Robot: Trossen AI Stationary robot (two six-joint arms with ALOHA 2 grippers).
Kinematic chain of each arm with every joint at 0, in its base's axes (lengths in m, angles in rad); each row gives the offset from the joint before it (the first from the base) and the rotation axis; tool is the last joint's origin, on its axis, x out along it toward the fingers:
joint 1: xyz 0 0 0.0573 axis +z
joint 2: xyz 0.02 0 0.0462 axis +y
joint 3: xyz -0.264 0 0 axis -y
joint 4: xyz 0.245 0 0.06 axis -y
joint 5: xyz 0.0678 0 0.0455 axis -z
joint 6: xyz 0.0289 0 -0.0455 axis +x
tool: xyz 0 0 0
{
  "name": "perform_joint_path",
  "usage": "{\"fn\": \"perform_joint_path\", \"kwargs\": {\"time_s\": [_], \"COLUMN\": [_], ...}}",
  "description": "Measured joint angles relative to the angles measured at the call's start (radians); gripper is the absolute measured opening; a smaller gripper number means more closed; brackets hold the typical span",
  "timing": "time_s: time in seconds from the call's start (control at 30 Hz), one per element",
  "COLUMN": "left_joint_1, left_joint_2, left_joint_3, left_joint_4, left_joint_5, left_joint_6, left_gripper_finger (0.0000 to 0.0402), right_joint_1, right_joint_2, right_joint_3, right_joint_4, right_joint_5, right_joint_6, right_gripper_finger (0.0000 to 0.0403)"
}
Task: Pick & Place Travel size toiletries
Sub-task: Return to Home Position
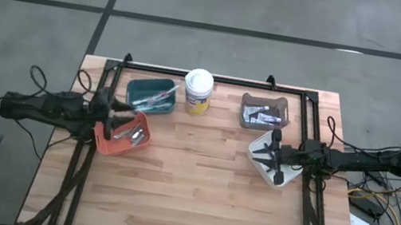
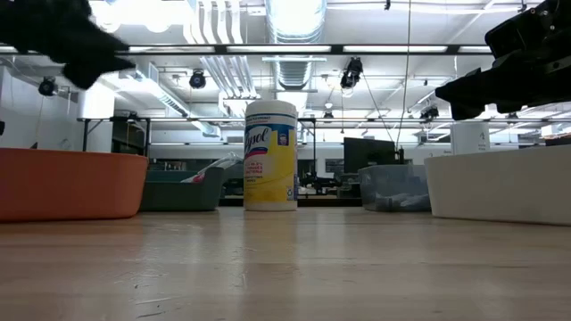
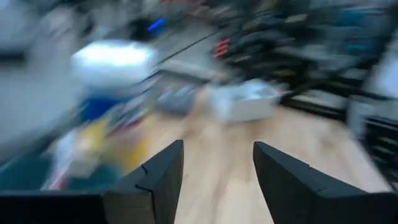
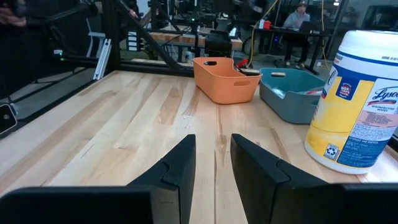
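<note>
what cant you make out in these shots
Orange bin contents: in the low view its own wall hides them. In the high view they are too small to name, and the left hand partly overlaps it.
White bin contents: in the low view the wall hides them. In the high view the right hand covers them.
Grey bin items: too small to name in the high view.

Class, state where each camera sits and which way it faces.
High view: overhead, looking straight down at the table; both arms, left gripper and right gripper show.
Low view: table-top height, level towards the white tub; arm parts show above.
Left wrist view: behind the left gripper's open fingers, across the table.
Right wrist view: behind the right gripper's mostly shut fingers, towards the orange bin.
Shared by high and low: the white tub.
</note>
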State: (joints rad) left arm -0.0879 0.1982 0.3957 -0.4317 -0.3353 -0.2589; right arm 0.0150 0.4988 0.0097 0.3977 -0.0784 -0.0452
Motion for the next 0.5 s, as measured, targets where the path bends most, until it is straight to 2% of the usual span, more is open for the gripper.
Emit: {"fn": "perform_joint_path", "kwargs": {"time_s": [0.1, 0.17, 0.43, 0.5], "left_joint_1": [0.0, 0.0, 0.001, 0.001], "left_joint_2": [0.0, -0.002, -0.022, -0.026], "left_joint_3": [-0.087, -0.146, -0.384, -0.384], "left_joint_4": [0.234, 0.349, 0.774, 0.778], "left_joint_5": [0.133, 0.181, 0.232, 0.251], "left_joint_6": [0.157, 0.205, 0.264, 0.27], "left_gripper_finger": [0.0197, 0.0197, 0.0198, 0.0197], "right_joint_1": [0.0, 0.0, 0.0, 0.0], "right_joint_2": [0.0, 0.0, 0.0, -0.001], "right_joint_3": [0.0, 0.0, 0.0, 0.0], "right_joint_4": [0.0, 0.0, 0.0, 0.0], "right_joint_5": [0.0, 0.0, 0.0, 0.0], "right_joint_6": [0.0, 0.0, 0.0, 0.0], "right_gripper_finger": [0.0095, 0.0095, 0.0095, 0.0095]}}
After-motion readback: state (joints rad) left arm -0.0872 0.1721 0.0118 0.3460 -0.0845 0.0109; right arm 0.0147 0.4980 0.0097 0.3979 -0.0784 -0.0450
